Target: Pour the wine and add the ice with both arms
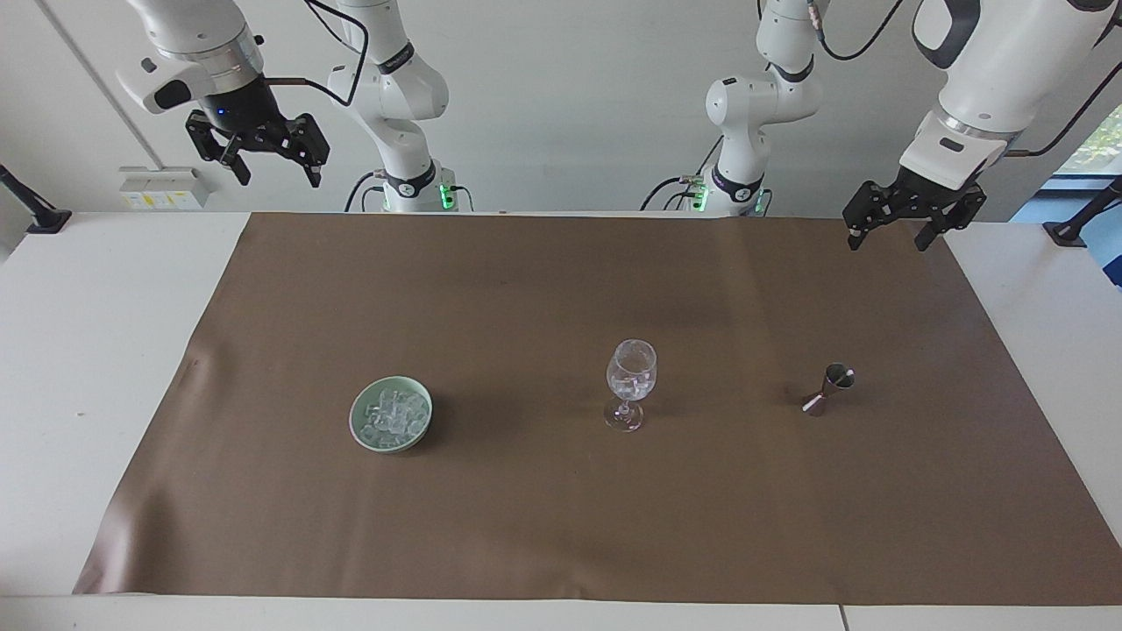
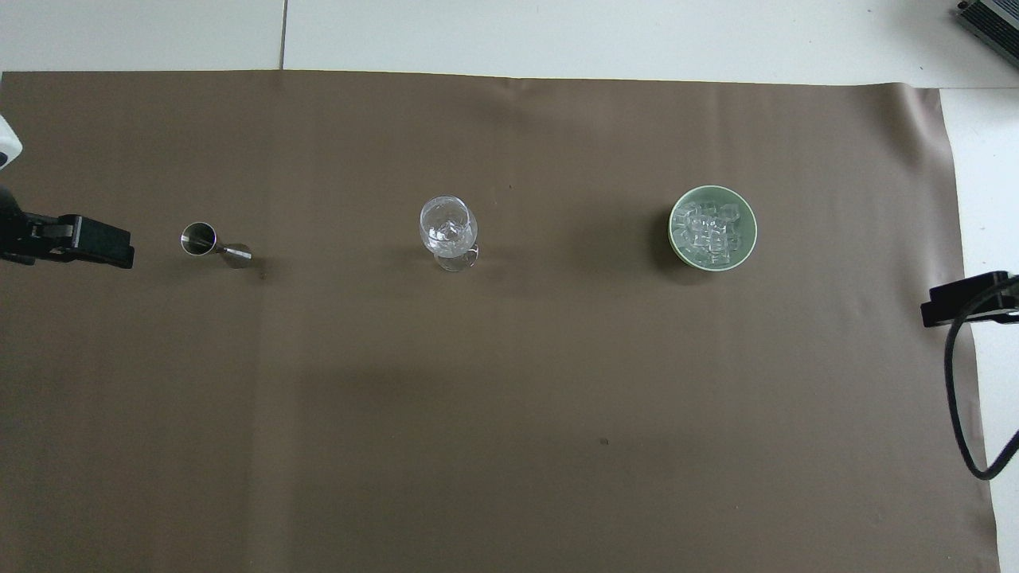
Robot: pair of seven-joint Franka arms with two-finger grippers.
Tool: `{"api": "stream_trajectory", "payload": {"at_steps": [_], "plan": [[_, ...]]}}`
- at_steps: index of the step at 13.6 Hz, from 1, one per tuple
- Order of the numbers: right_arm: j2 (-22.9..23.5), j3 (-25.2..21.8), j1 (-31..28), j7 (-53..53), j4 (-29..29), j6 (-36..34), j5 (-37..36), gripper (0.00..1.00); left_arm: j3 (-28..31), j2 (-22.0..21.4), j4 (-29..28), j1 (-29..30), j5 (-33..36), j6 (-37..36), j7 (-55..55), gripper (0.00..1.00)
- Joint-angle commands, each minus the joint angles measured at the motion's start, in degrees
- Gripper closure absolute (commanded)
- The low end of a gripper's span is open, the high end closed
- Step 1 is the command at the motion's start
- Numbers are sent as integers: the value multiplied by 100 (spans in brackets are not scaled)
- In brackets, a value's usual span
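left pincer: up in the air over the brown mat's edge at the left arm's end of the desk, fingers spread apart, holding nothing
right pincer: raised high off the right arm's end, fingers apart too, also empty
jigger: the "wine" bit, standing upright on the mat toward the left arm's end, well apart from everything; no liquid visible in it tbh
wine glass: upright mid-mat, between jigger and bowl, looks like a few clear cubes in it already
bowl: pale green, toward the right arm's end, piled with ice
progress guess: looks close to done or resetting, hard to call
risk 1: jigger is small with a narrow waist, so an off-centre pinch probably tips or spins it instead of lifting
risk 2: glass is tall on a thin stem, so a swinging pincer or jigger clipping the rim likely knocks it over
risk 3: ice is slick and glassy, so a cube could squirt out of the fingers and skitter across the mat
risk 4: both arms heading for the glass at once could bump each other
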Motion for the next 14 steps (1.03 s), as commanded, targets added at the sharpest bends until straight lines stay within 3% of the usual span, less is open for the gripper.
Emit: {"api": "stream_trajectory", "payload": {"at_steps": [1,7,14], "plan": [[-178,-27,34,123,-110,291,142,0,391,-109,-97,-365,29,79,90,0],[-196,-36,34,114,-110,371,142,0,182,-109,-106,29,-94,88,143,0],[-231,-219,244,123,-127,371,142,0,163,-100,-62,100,-295,167,64,0]]}}
